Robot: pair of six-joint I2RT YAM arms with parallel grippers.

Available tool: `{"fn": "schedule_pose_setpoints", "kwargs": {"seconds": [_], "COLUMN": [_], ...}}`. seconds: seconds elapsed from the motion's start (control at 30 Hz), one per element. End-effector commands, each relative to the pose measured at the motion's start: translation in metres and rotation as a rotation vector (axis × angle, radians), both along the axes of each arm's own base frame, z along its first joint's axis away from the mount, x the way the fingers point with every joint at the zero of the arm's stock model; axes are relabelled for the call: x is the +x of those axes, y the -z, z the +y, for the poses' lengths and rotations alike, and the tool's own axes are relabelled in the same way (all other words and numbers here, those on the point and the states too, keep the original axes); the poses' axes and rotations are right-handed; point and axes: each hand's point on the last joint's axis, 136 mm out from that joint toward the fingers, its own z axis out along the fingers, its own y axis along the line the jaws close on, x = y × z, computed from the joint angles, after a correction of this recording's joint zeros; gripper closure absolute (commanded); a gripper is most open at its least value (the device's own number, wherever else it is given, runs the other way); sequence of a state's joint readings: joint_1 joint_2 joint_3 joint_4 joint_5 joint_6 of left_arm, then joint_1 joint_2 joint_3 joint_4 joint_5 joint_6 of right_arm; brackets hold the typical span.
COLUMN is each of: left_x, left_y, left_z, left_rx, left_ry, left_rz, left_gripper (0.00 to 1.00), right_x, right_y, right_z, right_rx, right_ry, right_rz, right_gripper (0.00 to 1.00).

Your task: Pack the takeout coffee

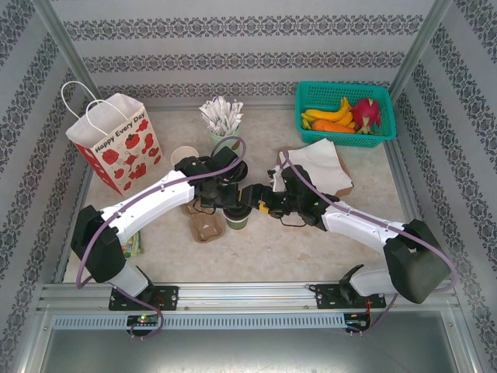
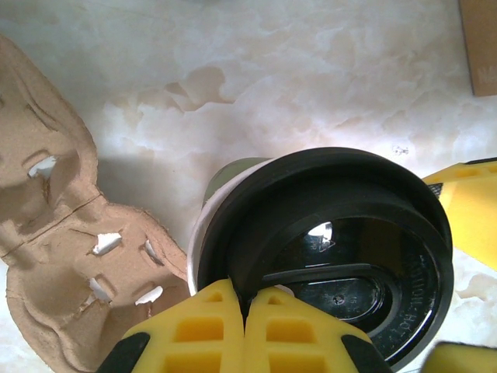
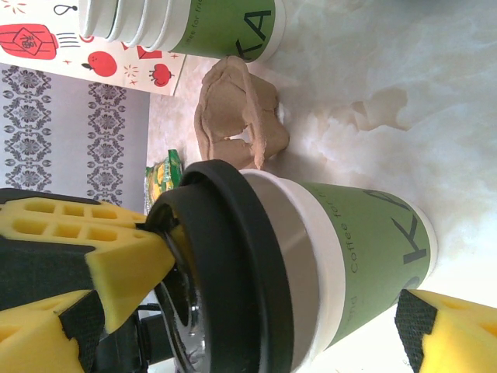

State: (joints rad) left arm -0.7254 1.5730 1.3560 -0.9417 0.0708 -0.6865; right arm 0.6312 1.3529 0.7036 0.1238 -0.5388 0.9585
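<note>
Takeout coffee [image 3: 365, 249] upright on tabletop [image 2: 311, 78], beside pulp carrier [image 2: 70, 256]. Left gripper [image 2: 245, 299] jaws clamped on black lid [image 2: 334, 194] rim. Right gripper [image 1: 261, 205] jaws apart, close beside coffee.

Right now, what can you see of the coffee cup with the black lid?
The coffee cup is small paper, cream on top with a green band and dark letters below. It stands upright on the marbled table. A round black plastic lid is held tilted over it. The left gripper pinches the lid's rim; the right gripper is open beside it. A brown cardboard carrier lies close.
</note>
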Motion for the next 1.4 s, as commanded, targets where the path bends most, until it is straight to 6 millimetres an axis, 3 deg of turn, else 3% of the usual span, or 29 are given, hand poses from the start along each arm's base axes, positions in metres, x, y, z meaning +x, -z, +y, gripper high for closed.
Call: {"fn": "schedule_pose_setpoints", "kwargs": {"seconds": [0.0, 0.43, 0.63, 1.0, 1.1, 1.23, 1.37], "left_x": [-0.01, -0.011, -0.006, -0.018, -0.018, -0.016, -0.016], "left_y": [0.01, 0.011, 0.017, 0.055, 0.057, 0.055, 0.054], "left_z": [0.006, 0.01, 0.002, 0.002, 0.004, 0.004, 0.003], "left_rx": [0.047, 0.076, 0.043, 0.042, 0.054, 0.061, 0.069], "left_ry": [0.008, 0.002, 0.014, -0.007, -0.01, -0.003, 0.005], "left_rz": [0.041, 0.051, 0.04, 0.118, 0.12, 0.115, 0.119], "left_gripper": [1.0, 1.0, 1.0, 1.0, 1.0, 1.0, 1.0], "right_x": [0.0, 0.0, 0.0, -0.002, 0.0, 0.001, -0.001], "right_y": [-0.002, -0.001, -0.002, -0.005, 0.002, 0.015, 0.02], "right_z": [0.002, 0.004, 0.006, 0.0, -0.013, -0.03, -0.031], "right_rx": [0.0, -0.002, 0.001, 0.009, 0.001, -0.027, -0.029], "right_ry": [-0.011, -0.017, -0.025, -0.022, 0.02, 0.08, 0.068], "right_rz": [-0.04, -0.032, -0.037, -0.038, -0.013, 0.01, 0.028], "right_gripper": [0.02, 0.02, 0.02, 0.03, 0.1, 0.27, 0.46]}}
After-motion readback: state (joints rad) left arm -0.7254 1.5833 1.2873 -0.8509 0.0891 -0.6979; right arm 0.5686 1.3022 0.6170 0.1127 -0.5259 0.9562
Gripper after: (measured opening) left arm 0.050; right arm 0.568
